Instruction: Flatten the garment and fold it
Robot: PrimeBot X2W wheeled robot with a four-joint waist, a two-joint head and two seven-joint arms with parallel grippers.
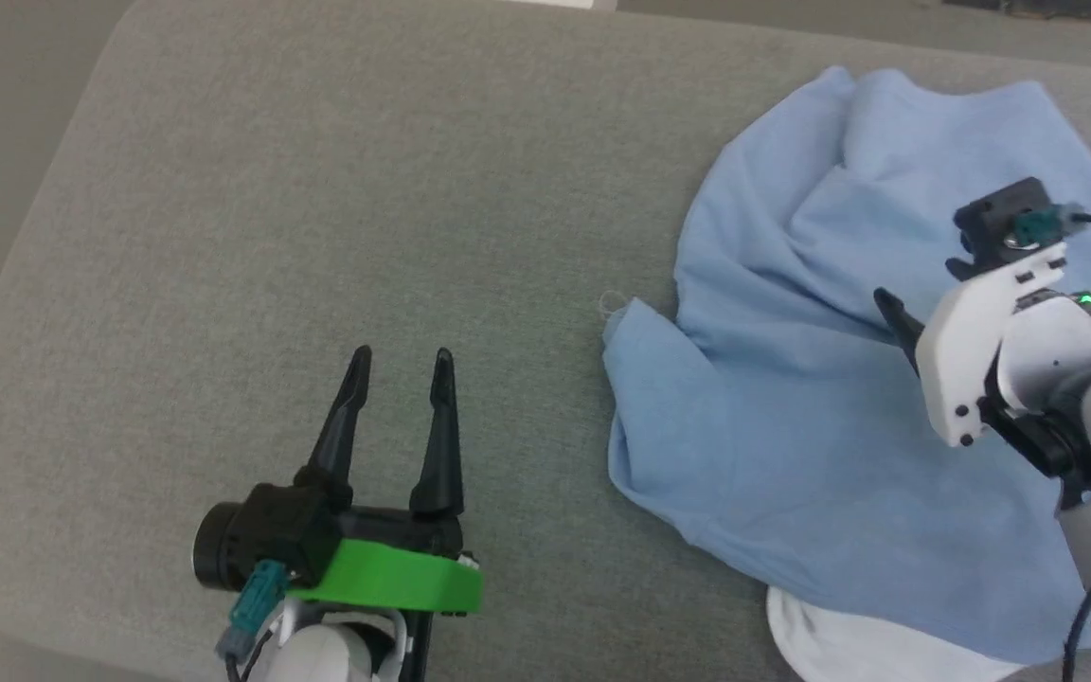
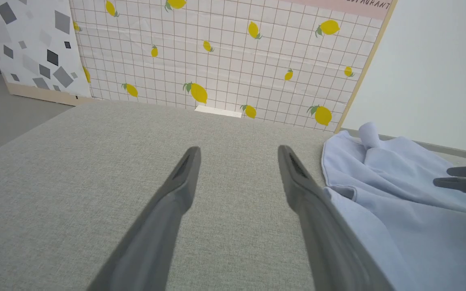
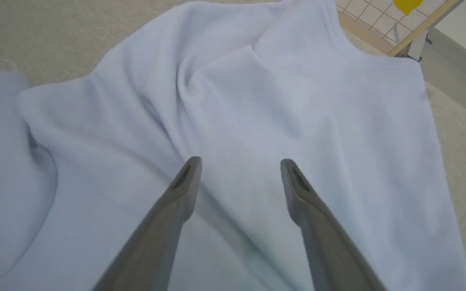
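**Inspector:** Condition and position of the garment?

**Assessor:** The garment [image 1: 839, 407], light blue, lies bunched on the right half of the grey surface [image 1: 318, 189]. It is not flat. Deep creases run through its middle, one flap juts toward the centre, and white lining [image 1: 849, 639] shows at the near edge where the cloth is turned over. I judge that no fold has been made and that flattening is the step in hand.

**Inspector:** Right tool?

**Assessor:** The right tool [image 3: 241, 161] hangs over the creased middle, fingers apart with nothing between them. Its placement suggests it is there to pick a pinch point and draw the ridges out.

**Inspector:** Left tool?

**Assessor:** The left tool [image 1: 402, 354] sits over bare surface, near the garment's left edge but apart from it. Its fingers are spread and empty. It is probably kept there to leave room for spreading the cloth leftward, and it is within reach of the jutting flap.
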